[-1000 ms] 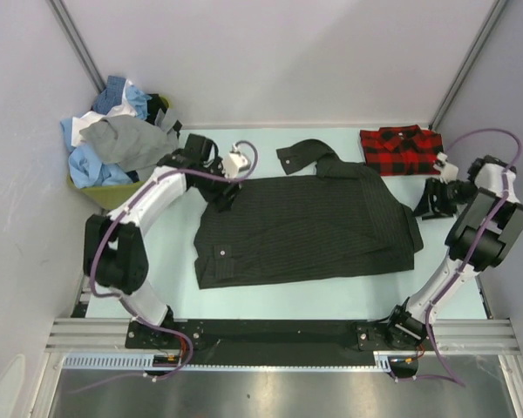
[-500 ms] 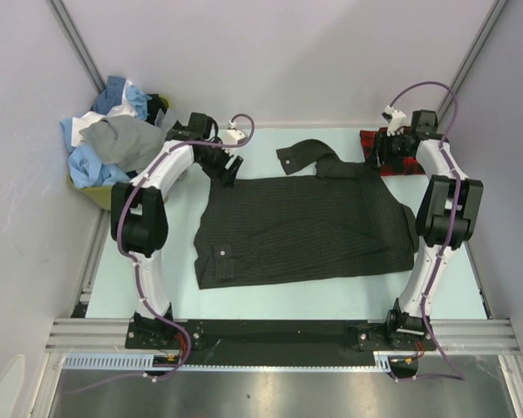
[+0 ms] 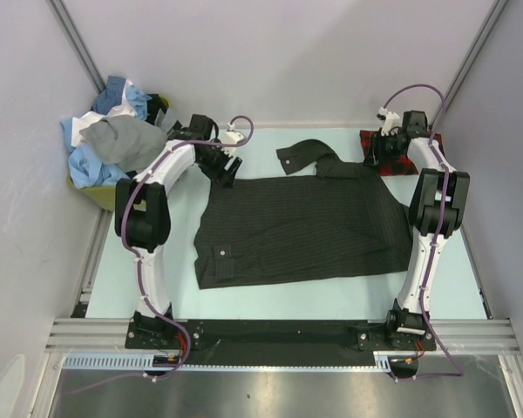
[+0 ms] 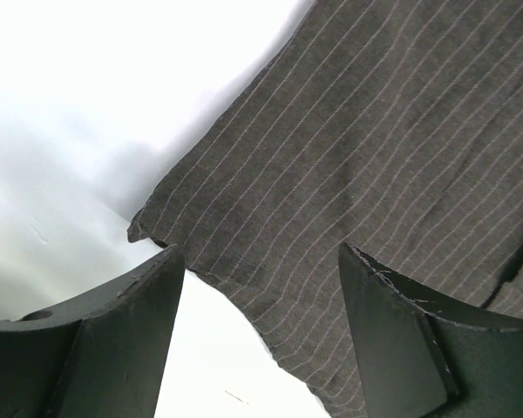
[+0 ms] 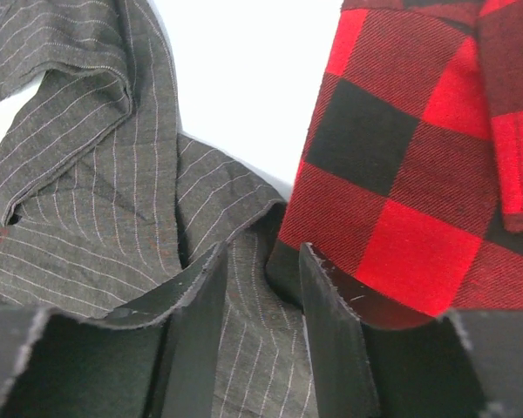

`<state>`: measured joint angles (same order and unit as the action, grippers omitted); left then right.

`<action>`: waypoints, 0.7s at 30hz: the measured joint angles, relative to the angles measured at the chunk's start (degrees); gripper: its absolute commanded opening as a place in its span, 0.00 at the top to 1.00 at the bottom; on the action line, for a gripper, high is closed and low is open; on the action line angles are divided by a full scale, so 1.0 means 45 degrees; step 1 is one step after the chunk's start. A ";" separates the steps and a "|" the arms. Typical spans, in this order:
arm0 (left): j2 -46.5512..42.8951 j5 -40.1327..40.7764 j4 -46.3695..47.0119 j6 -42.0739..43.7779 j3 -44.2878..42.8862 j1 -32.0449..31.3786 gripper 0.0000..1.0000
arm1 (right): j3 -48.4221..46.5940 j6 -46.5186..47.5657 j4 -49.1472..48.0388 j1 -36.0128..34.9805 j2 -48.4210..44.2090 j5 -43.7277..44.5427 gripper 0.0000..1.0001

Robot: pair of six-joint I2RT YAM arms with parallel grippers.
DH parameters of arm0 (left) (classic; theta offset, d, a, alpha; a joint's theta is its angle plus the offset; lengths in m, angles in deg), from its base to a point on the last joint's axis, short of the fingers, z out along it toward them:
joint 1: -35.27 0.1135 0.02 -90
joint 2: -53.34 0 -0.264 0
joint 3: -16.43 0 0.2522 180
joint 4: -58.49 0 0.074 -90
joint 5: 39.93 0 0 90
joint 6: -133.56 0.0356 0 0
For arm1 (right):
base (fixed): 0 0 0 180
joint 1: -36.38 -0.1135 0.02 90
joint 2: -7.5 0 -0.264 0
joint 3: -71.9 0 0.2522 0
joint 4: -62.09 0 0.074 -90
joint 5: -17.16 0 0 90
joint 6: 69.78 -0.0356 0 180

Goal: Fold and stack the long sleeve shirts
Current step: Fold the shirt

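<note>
Shirt in charcoal pinstripe (image 3: 305, 226) spread flat mid-tabletop (image 3: 270, 300), long axis running left to right.

A buttoned sleeve cuff sits at the near-left corner, and one sleeve (image 3: 307, 154) juts off the far edge, angled left toward the back wall. The left arm (image 3: 148, 209) reaches to the far-left corner, the left jaws spread wide and released, holding nothing, just above the cloth edge there. The right arm (image 3: 436, 209) stretches to the far-right corner, where the folded red-and-black plaid shirt (image 3: 368, 150) lies just beside the charcoal one. The right jaws stand narrowly parted over that meeting of cloths; whether they pinch anything I cannot tell. A heap of blue, white and grey shirts (image 3: 109, 144) sits at far left, off the spread shirt.
</note>
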<state>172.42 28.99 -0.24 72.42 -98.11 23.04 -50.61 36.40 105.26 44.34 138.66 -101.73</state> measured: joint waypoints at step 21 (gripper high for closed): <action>0.1647 0.0753 -0.0117 0.0015 -0.1151 0.0223 0.23 | 0.0000 0.0369 0.0835 -0.0068 0.0126 0.0049 0.65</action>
<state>179.83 32.38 -0.76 72.49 -103.29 24.04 -50.61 38.06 109.02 44.04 139.22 -101.51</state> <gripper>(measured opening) 0.765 0.386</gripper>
